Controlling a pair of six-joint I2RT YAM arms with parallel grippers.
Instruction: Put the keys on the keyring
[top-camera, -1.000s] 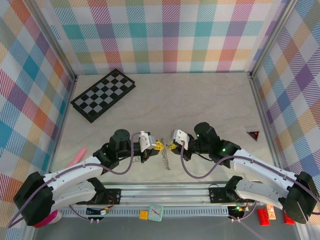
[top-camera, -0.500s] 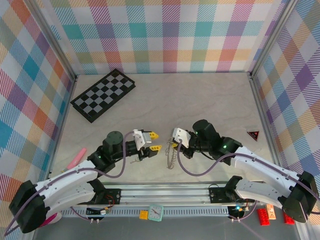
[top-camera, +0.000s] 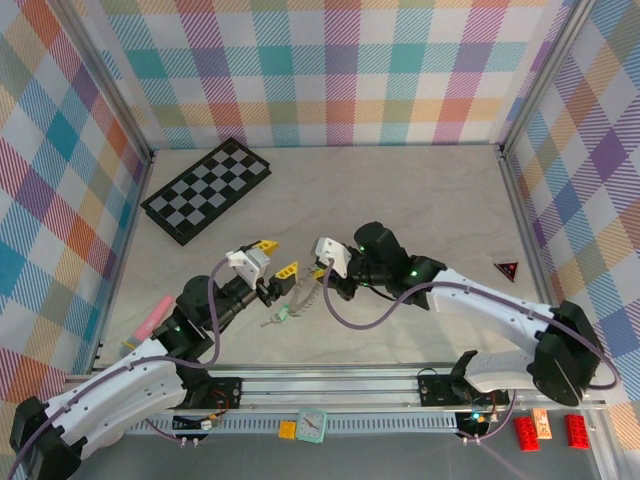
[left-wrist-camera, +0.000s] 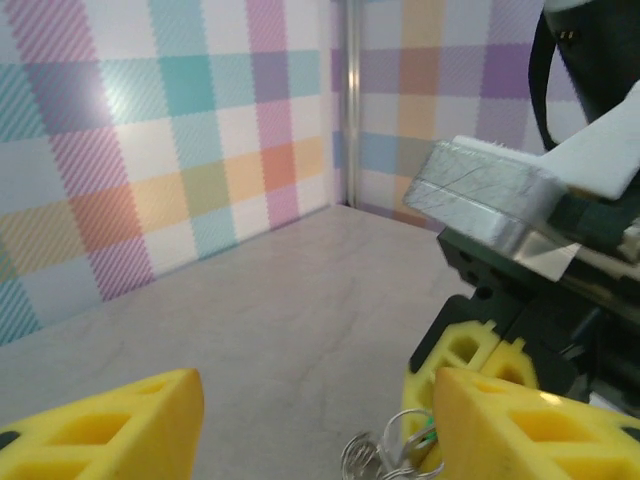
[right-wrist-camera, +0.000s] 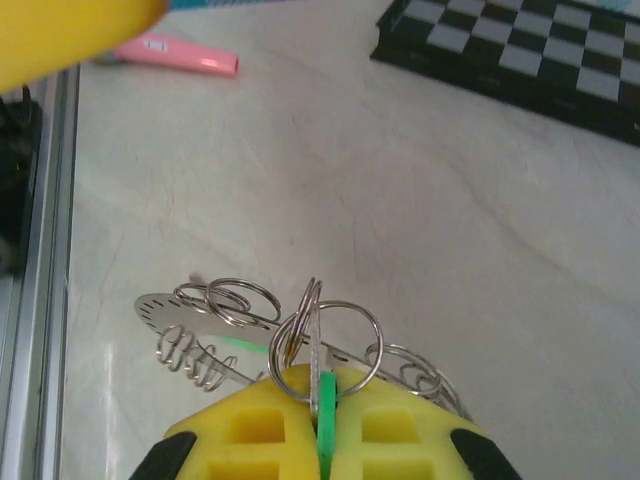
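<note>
left jaws just popped open and backed off, right jaws pinched tight on key (right-wrist-camera: 326, 420), ring (right-wrist-camera: 313, 305) dangling, so handoff's probably done

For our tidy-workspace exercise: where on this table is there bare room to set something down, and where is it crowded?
Free: the wide back stretch between the chessboard and right wall, behind the triangle; also the left strip between chessboard and pen. Crowded: the centre, where the left fingers and right fingers meet at the keys.
</note>
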